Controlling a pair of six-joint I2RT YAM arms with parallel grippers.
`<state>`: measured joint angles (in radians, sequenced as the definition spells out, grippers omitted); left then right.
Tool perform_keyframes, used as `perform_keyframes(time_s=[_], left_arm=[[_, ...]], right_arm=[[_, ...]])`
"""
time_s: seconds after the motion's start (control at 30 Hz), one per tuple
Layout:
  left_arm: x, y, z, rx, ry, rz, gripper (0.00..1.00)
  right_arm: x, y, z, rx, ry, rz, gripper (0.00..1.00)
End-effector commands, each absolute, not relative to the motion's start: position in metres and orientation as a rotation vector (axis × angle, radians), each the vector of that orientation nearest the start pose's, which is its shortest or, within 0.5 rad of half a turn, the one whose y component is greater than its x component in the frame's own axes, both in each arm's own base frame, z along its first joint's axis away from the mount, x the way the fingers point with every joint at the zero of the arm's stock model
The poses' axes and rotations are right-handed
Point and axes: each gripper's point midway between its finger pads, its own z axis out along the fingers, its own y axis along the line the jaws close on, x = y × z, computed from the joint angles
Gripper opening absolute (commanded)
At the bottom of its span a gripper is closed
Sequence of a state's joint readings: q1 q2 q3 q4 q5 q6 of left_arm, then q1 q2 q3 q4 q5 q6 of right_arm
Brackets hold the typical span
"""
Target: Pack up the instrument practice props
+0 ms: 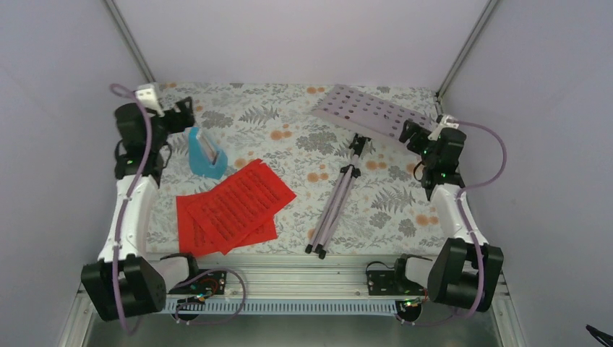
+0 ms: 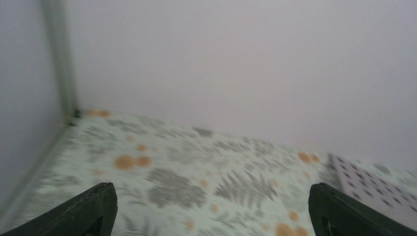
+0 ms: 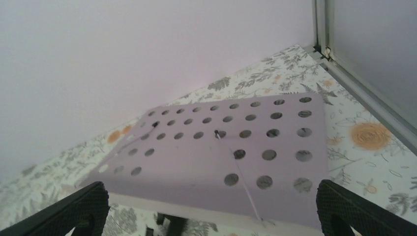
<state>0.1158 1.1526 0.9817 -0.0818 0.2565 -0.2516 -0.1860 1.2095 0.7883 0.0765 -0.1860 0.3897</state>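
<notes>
Lilac tripod music stand (image 1: 345,173), laid flat beside red sheet-music pages (image 1: 235,206), is judged light and rigid, best grasped at its slim pole (image 1: 329,212); right gripper (image 1: 413,134), spread wide, is poised at its perforated desk (image 1: 361,108).

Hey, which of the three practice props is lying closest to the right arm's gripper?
The pale lilac music stand: its perforated desk sits just ahead of the right gripper, while the red sheets and blue metronome lie toward the left.
</notes>
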Motion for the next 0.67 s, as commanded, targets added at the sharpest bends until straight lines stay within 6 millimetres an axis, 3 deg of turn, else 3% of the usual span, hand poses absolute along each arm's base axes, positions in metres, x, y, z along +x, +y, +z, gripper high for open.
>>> perform_keyframes(time_s=[0.0, 0.07, 0.17, 0.23, 0.37, 0.63], left_arm=[[0.378, 0.059, 0.337, -0.247, 1.739, -0.17, 0.97], [0.367, 0.09, 0.326, -0.371, 1.714, -0.033, 0.97], [0.352, 0.103, 0.304, -0.425, 1.66, 0.011, 0.98], [0.343, 0.103, 0.283, -0.437, 1.646, 0.019, 0.99], [0.336, 0.1, 0.261, -0.447, 1.648, 0.001, 0.99], [0.332, 0.097, 0.262, -0.429, 1.64, -0.002, 1.0]], right_arm=[[0.386, -0.056, 0.238, 0.333, 1.77, 0.137, 1.0], [0.377, -0.053, 0.235, 0.298, 1.711, 0.132, 1.0], [0.363, -0.05, 0.217, 0.297, 1.69, 0.126, 1.0], [0.359, -0.053, 0.207, 0.325, 1.697, 0.111, 1.0], [0.358, -0.053, 0.189, 0.344, 1.732, 0.102, 0.99], [0.349, -0.049, 0.189, 0.313, 1.699, 0.101, 1.0]])
